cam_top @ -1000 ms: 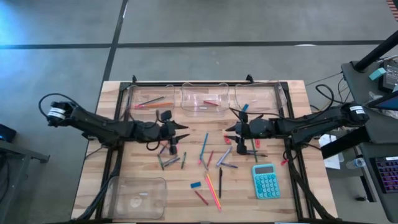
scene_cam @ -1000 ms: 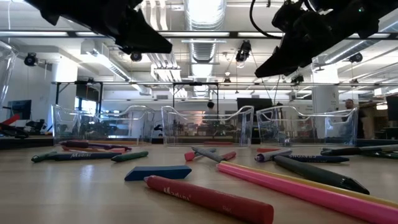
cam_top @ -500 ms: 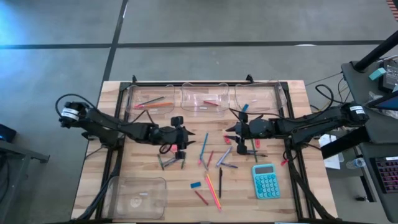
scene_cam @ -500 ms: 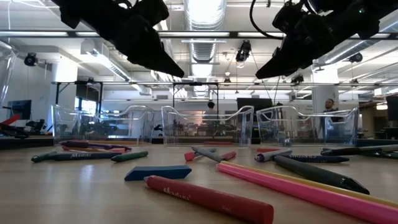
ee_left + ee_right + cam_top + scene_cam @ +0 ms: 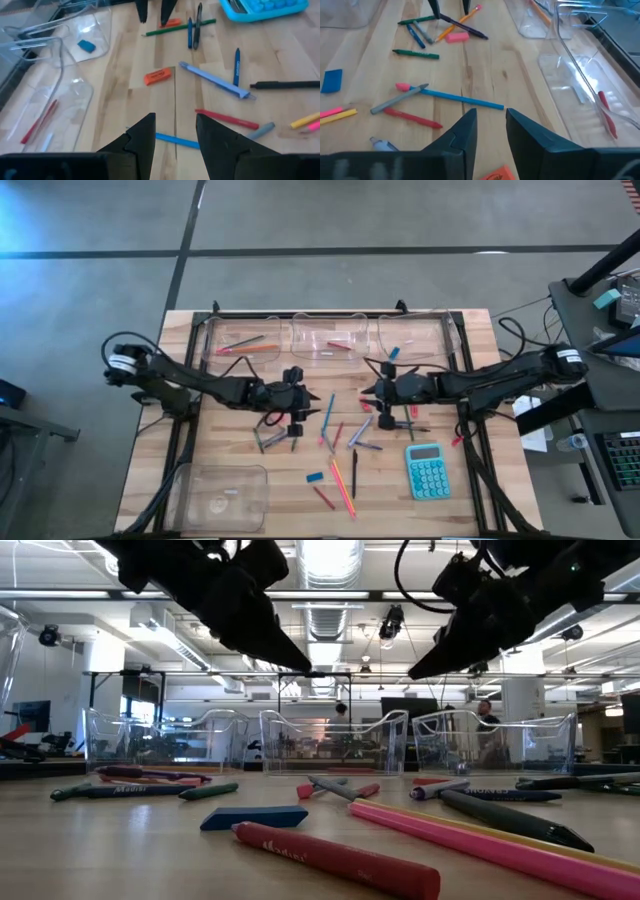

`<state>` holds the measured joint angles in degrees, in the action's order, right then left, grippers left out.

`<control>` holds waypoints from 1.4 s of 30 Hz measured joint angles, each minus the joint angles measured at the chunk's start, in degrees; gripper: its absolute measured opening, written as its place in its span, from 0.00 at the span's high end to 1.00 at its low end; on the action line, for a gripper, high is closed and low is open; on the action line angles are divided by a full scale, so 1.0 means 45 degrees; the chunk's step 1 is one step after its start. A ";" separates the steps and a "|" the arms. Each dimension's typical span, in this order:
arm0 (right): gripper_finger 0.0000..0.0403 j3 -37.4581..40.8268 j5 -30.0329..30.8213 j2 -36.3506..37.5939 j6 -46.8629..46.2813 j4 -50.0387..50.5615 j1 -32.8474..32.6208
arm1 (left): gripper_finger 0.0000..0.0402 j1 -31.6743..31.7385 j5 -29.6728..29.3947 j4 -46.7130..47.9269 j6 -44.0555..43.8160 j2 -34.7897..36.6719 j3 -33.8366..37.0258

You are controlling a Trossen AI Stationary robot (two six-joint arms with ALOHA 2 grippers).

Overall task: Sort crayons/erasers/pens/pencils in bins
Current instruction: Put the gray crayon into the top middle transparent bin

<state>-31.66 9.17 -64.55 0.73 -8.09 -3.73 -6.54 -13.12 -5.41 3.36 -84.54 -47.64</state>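
Crayons, pens, pencils and erasers lie scattered on the wooden table (image 5: 230,450) between my two arms. Among them are a long blue pencil (image 5: 328,412), an orange eraser (image 5: 157,76), a pink eraser (image 5: 456,36) and a blue eraser (image 5: 315,477). Three clear bins (image 5: 328,337) stand along the far edge. A fourth bin (image 5: 220,495) is at the near left. My left gripper (image 5: 304,397) hovers open above the blue pencil (image 5: 175,140). My right gripper (image 5: 364,392) faces it, open and held clear of the table (image 5: 491,120).
A teal calculator (image 5: 427,471) lies near the right front. The far left bin holds an orange pencil and a dark one, the middle bin a red stick (image 5: 340,345), the far right bin a blue eraser (image 5: 86,46). A red crayon (image 5: 335,860) lies close to the low camera.
My left gripper has reached toward the table's middle and right, sinking somewhat and tipping further down. It now stands closer to my right gripper. Nothing on the table has moved.
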 joint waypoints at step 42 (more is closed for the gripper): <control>0.77 -0.0185 -0.0843 0.1069 -0.0632 -0.0588 -0.0458 | 0.68 -0.0503 0.3515 0.0359 0.1470 -0.4105 -0.3775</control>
<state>-32.49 5.38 -59.74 -2.11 -10.74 -5.79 -8.80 2.70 -3.80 9.98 -103.01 -64.63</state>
